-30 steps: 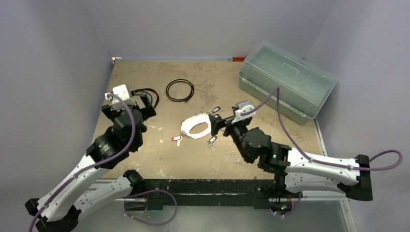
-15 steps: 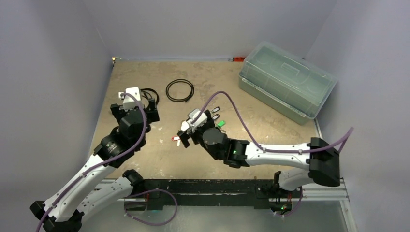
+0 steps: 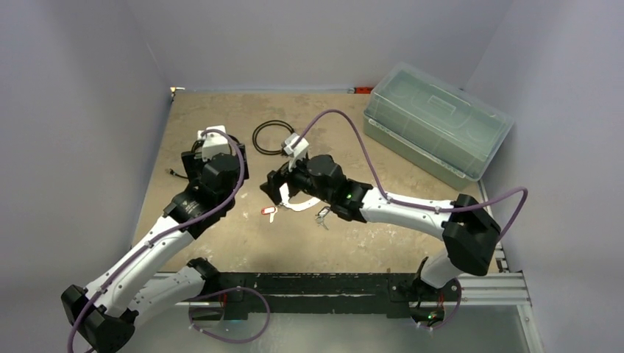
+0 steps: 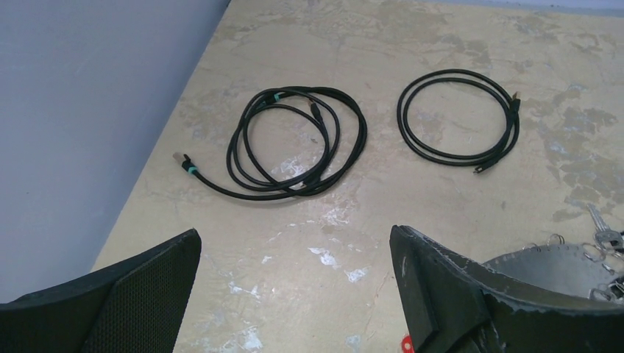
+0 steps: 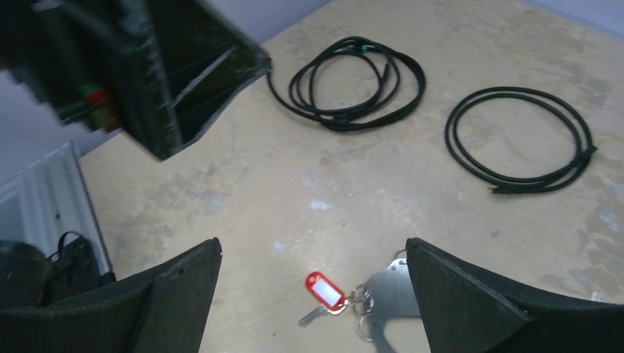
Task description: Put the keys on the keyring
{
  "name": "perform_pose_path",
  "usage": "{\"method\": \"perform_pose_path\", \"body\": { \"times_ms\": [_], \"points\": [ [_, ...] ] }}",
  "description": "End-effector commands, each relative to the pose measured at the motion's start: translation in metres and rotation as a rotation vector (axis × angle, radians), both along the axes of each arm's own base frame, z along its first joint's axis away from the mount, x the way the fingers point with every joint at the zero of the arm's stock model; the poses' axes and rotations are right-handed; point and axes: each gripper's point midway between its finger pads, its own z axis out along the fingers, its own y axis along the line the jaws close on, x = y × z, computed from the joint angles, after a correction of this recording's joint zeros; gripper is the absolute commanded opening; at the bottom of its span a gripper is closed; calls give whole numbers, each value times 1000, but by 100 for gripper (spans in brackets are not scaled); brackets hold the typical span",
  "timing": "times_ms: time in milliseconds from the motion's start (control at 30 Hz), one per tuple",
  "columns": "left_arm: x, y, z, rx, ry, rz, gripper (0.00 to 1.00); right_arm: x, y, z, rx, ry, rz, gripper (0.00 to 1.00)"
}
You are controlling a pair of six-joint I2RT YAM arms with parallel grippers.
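Observation:
The keyring (image 3: 300,204) is a pale silver oval loop lying flat at mid-table, partly under my right arm. A red-tagged key (image 5: 324,290) lies at its left end beside the keyring plate (image 5: 394,293). In the top view that red key (image 3: 268,211) sits just left of the loop, and another key (image 3: 322,215) lies at its near right edge. My right gripper (image 5: 313,254) hovers open above the red key, nothing between its fingers. My left gripper (image 4: 294,287) is open over bare table, left of the keyring (image 4: 559,266). More keys (image 4: 603,237) show at the far right of the left wrist view.
Two black cable coils lie beyond the grippers: a tangled one (image 4: 298,143) and a neat ring (image 4: 460,118). A clear lidded plastic box (image 3: 434,129) stands at the back right. Grey walls close in the left, back and right sides.
My right arm has swung left across the keyring, its gripper now over the red key. My left arm has moved lower. Both grippers stayed open.

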Motion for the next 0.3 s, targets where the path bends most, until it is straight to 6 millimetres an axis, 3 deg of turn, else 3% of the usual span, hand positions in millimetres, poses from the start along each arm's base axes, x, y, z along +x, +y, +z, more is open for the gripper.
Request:
{"method": "perform_pose_path", "body": {
  "times_ms": [0,133,267],
  "points": [
    [5,-17,11,-78,-11,-78,99,-32,0,8,129,-20,117,99],
    [3,-23,5,-85,16,-120,99,-42,1,8,195,98,118,99],
    [5,-26,2,-76,42,-129,99,-38,-3,9,143,125,85,99]
  ]
}}
